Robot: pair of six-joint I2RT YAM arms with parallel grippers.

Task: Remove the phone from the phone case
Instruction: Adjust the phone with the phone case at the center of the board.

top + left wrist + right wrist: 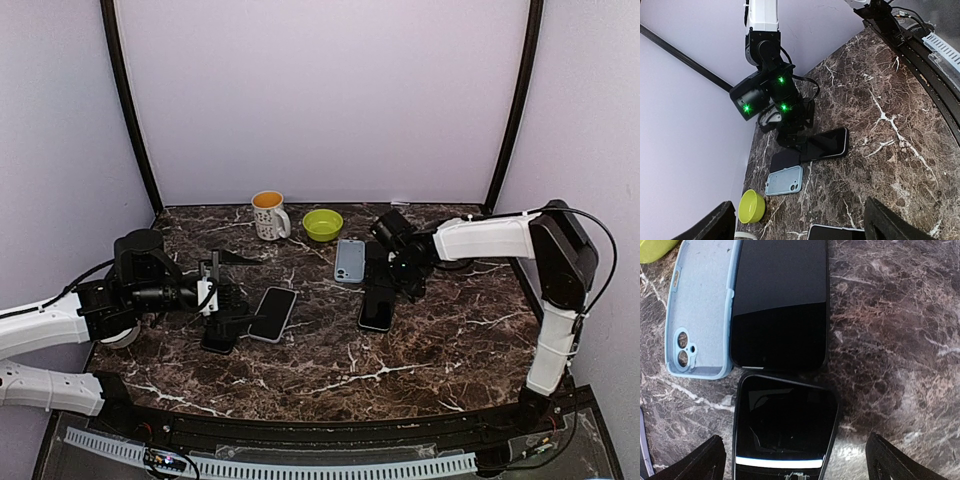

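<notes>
Black phone, bare, edge to edge with the empty light-blue phone case near the tabletop's back edge, long axis front-to-back, just ahead of the right gripper, jaws wide, holding nothing; left gripper, likewise wide, well apart.

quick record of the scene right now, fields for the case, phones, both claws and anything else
right claw: open, over black phone
left claw: open, holding nothing
blue case: empty, inside facing up
black phone: flat, screen up, not gripped
black slab: right beside the blue case, phone or case unclear
second phone: flat, near left claw
other: mug, green bowl
</notes>
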